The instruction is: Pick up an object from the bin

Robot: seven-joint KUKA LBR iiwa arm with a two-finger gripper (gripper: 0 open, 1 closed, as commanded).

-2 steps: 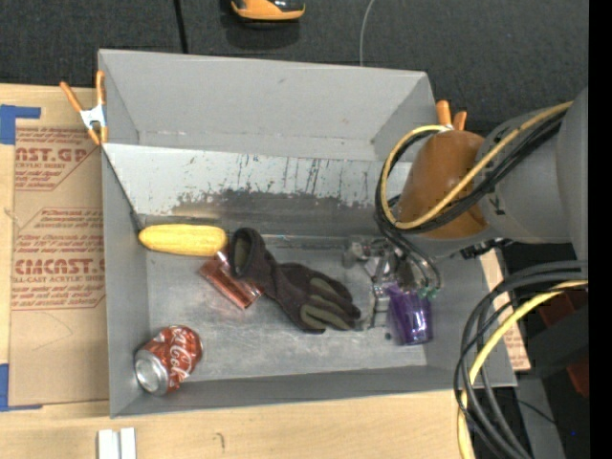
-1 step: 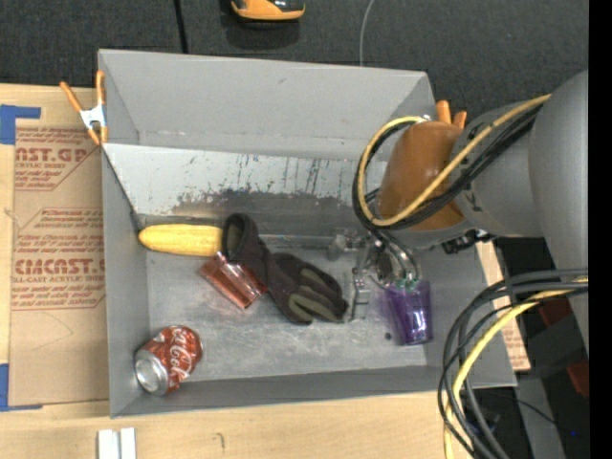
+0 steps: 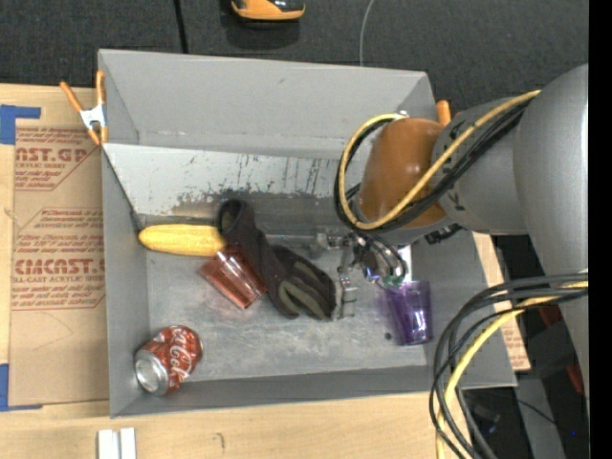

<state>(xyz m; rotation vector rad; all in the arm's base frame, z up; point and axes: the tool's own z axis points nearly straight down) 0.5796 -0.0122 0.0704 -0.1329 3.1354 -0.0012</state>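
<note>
a robotics lab: a cabled arm [image 3: 555, 161] over a grey metal bin [image 3: 258, 94]

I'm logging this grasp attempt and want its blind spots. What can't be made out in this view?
- Right part of the bin: covered by the arm's orange cover and cables.
- Purple clear cup: its upper end runs under the gripper and its wiring.
- Dark glove: whether the gripper touches its nearer end cannot be told.
- Reddish clear piece: too indistinct to name.

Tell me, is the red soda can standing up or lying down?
Lying down: the red soda can rests on its side, its silver end pointing sideways.
</note>
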